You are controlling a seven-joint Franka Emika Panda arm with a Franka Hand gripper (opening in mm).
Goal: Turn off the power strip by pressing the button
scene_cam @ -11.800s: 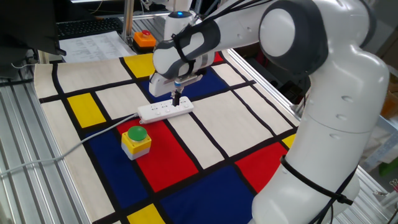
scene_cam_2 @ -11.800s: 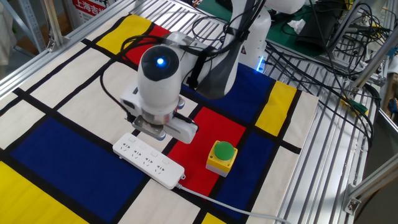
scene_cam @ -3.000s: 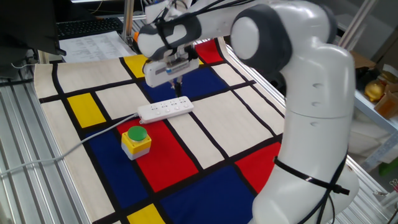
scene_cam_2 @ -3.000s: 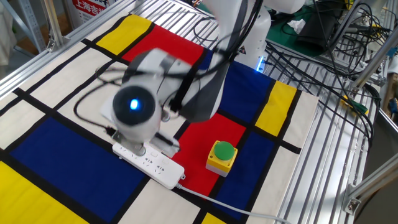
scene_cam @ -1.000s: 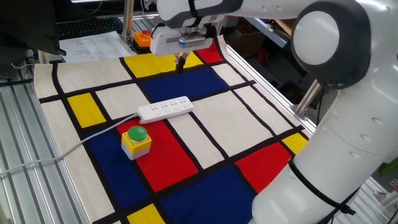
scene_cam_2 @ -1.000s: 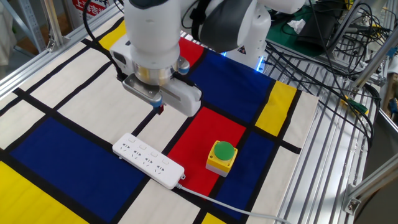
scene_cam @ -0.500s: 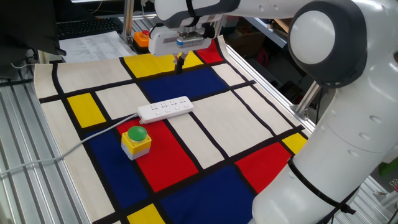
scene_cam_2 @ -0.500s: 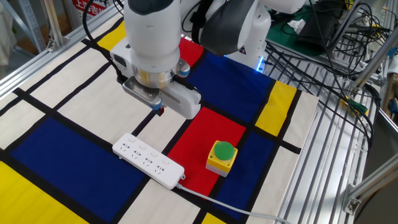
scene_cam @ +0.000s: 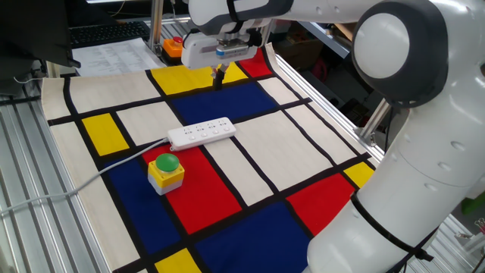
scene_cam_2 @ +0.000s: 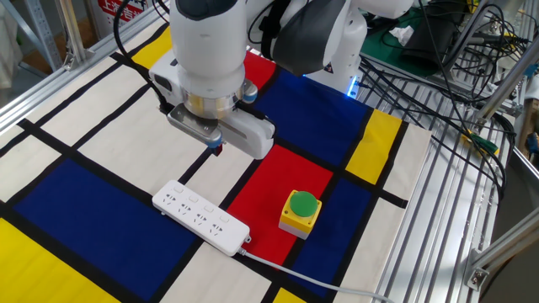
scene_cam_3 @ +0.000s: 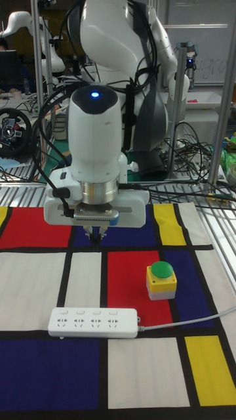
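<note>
The white power strip (scene_cam: 201,133) lies flat on the colour-block mat, its pale cable running off one end; it also shows as the power strip (scene_cam_2: 200,217) and the power strip (scene_cam_3: 94,323). The buttons on it are small but can be made out in the tall fixed view. My gripper (scene_cam: 218,76) hangs in the air well above the mat, over the strip and apart from it. In the tall fixed view the gripper (scene_cam_3: 97,241) points straight down with its fingertips touching each other and nothing between them. The gripper (scene_cam_2: 216,147) is above the strip's far side.
A yellow box with a green dome (scene_cam: 165,171) stands beside the strip's cable end, also seen as the yellow box (scene_cam_3: 161,280). An orange box with a red button (scene_cam: 176,47) sits at the mat's back edge. Metal rails and cables border the mat.
Since the strip-level frames, the gripper has lifted off the power strip. Over the last second it has barely shifted.
</note>
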